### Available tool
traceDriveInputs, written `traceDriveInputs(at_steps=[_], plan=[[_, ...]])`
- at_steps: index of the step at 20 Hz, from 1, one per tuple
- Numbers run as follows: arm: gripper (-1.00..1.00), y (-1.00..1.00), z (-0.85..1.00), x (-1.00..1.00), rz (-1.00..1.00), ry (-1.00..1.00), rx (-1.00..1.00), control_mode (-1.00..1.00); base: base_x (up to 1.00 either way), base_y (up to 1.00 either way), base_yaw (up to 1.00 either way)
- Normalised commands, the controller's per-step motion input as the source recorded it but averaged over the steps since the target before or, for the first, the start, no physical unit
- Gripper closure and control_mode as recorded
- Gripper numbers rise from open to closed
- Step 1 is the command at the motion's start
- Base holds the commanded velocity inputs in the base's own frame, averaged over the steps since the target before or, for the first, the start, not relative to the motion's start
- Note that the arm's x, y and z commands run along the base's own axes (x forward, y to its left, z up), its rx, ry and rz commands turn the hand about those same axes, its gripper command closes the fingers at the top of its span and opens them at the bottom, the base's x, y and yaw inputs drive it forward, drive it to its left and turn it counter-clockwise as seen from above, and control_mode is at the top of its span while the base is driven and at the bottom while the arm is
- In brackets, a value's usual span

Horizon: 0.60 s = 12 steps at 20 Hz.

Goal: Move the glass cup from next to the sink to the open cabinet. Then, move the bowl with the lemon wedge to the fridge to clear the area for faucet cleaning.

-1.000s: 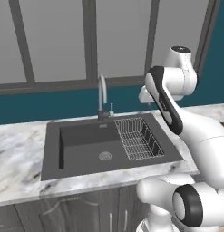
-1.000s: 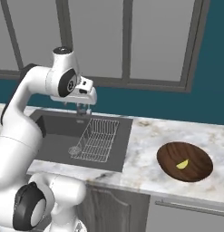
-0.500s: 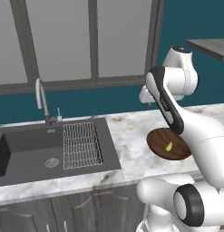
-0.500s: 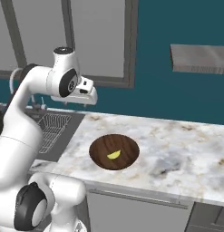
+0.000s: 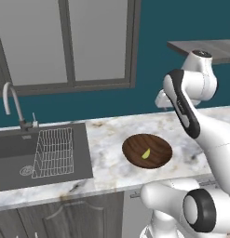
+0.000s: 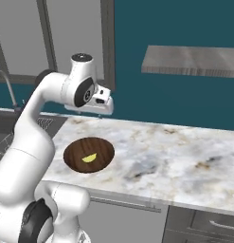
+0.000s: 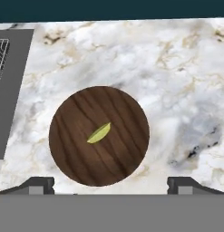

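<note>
Gripper [image 7: 111,183] jaws stand fully apart and empty, poised high above the bowl [image 7: 99,136] so that you look straight down into it, the lemon wedge [image 7: 99,133] lying near its centre. Note that the bowl sits flat on the marble counter [image 7: 177,90], well apart from the sink [image 5: 42,153] and its wire rack [image 5: 53,151]. Judge this as the approach to the bowl step; no glass cup can be made out near the bowl.
</note>
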Motion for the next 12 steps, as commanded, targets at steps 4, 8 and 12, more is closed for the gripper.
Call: traceDriveInputs(at_steps=[4,8,12], plan=[[-1.00,-0.47,-0.18,-0.30,-0.06,-0.07,0.13,-1.00,0.00,0.00,0.00],[-1.00,-0.34,-0.79,0.11,-0.02,0.08,0.11,-1.00,0.00,0.00,0.00],[-1.00,-0.69,-0.91,0.06,-0.07,0.01,0.30,-1.00,0.00,0.00,0.00]])
